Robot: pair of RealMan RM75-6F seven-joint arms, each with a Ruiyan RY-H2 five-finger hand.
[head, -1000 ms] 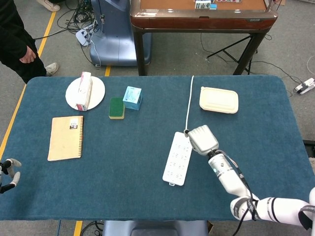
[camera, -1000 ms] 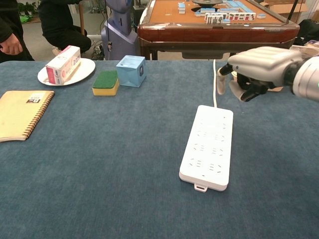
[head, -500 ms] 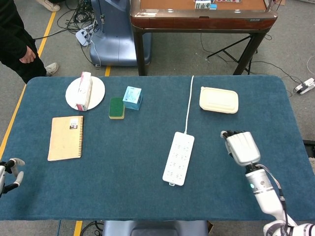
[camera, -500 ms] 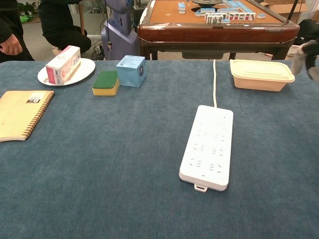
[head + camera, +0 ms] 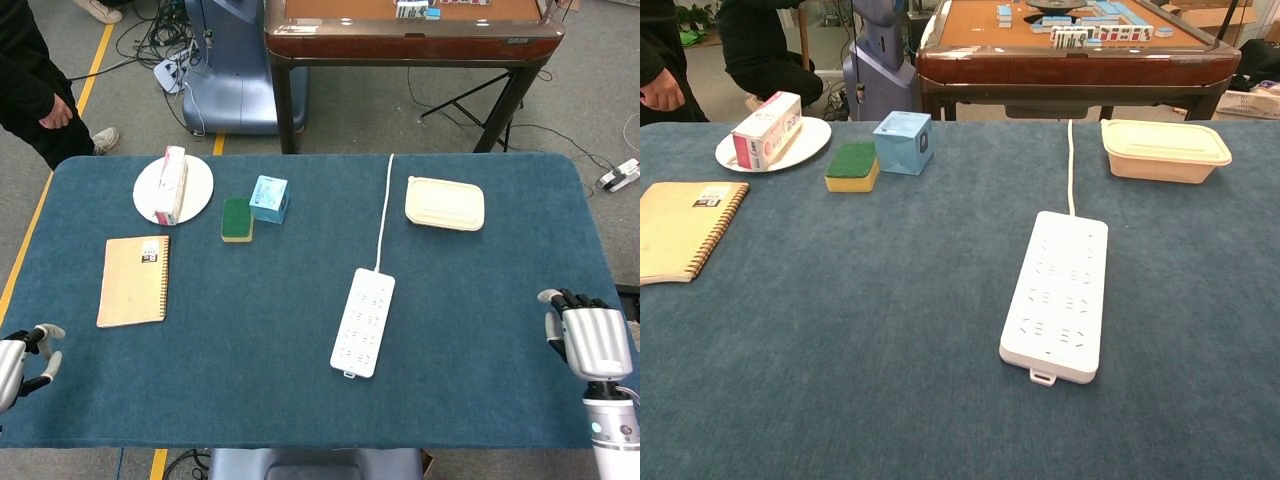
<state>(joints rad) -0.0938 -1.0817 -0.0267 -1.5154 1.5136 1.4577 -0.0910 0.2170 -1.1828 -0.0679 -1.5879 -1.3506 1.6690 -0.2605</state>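
1. While the white power strip [image 5: 364, 321] lies flat at the middle of the frame on the blue worktop [image 5: 300, 400], the right hand [image 5: 588, 340] sits at the lower right edge of the head view, well apart from it and holding nothing.
2. Its fingers [image 5: 572, 300] point toward the top of the frame and look slightly curled with small gaps between them; nothing is in them.
3. The left hand [image 5: 18, 358] shows only partly at the lower left edge of the head view, its fingers [image 5: 45, 332] curled with nothing between them, well apart from the strip.
4. The strip's white cord [image 5: 384, 210] runs from its upper end toward the top edge of the worktop.
5. A cream lidded container [image 5: 445, 203] lies to the upper right of the strip; to the upper left are a blue box [image 5: 269, 198] and a green sponge [image 5: 237, 219], touching or just beside each other.
6. A tan notebook [image 5: 133, 280] lies at the left, below a white plate [image 5: 196, 172] bearing a carton [image 5: 172, 185].
7. The chest view shows neither hand.
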